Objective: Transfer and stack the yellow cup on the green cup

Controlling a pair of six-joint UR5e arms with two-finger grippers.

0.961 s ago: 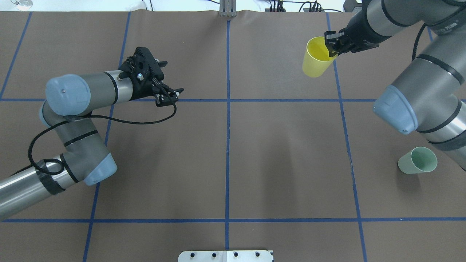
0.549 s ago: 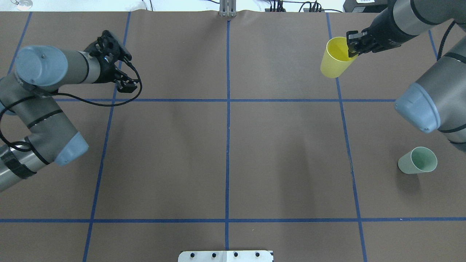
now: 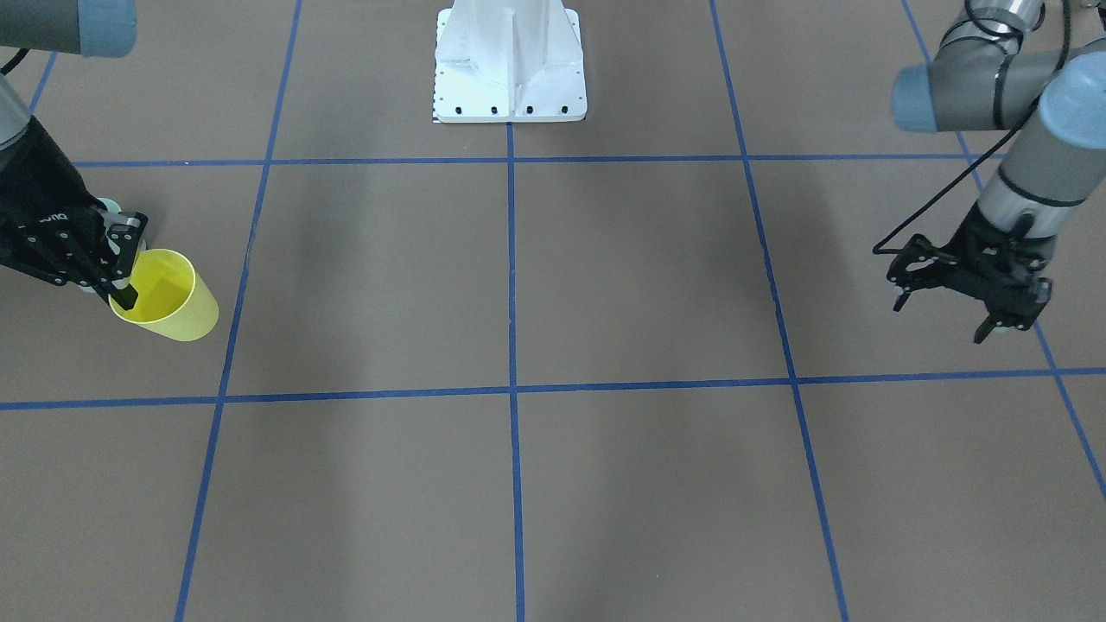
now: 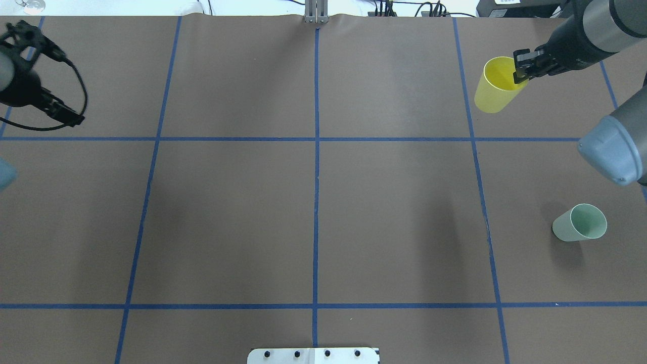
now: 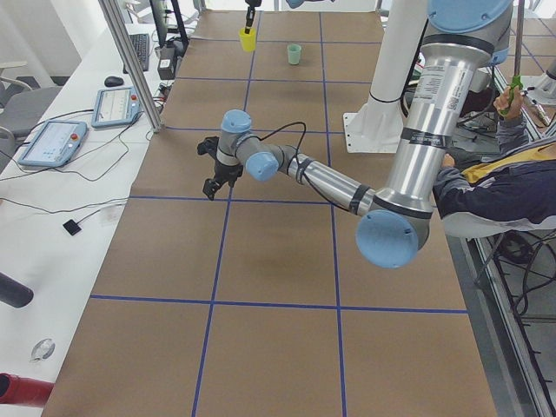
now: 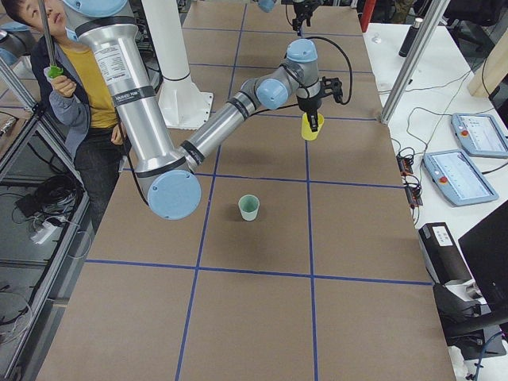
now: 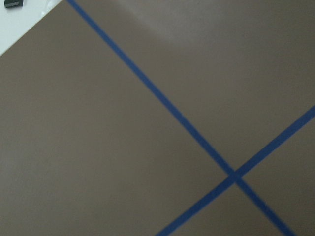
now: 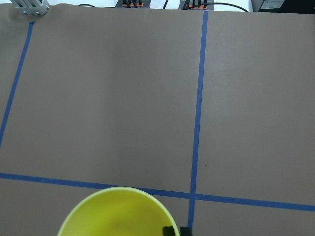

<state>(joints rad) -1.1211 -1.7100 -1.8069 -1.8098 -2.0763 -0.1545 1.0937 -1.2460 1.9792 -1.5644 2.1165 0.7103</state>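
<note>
My right gripper (image 4: 520, 71) is shut on the rim of the yellow cup (image 4: 495, 86) and holds it above the table at the far right; it also shows in the front view (image 3: 168, 298), the right side view (image 6: 312, 127) and the right wrist view (image 8: 115, 214). The green cup (image 4: 580, 223) stands upright on the table nearer the robot, at the right edge, apart from the yellow cup; it also shows in the right side view (image 6: 249, 207). My left gripper (image 3: 946, 298) is open and empty, high over the far left of the table.
The brown mat (image 4: 313, 202) carries a blue tape grid. The robot's white base plate (image 3: 510, 60) sits at the near middle edge. A person (image 6: 71, 87) stands behind the base. Cables and control pendants (image 5: 52, 139) lie beyond the mat's far edge.
My right gripper has carried the yellow cup further to the right. My left arm has swung back to the far left edge of the overhead view. The green cup has not moved.
</note>
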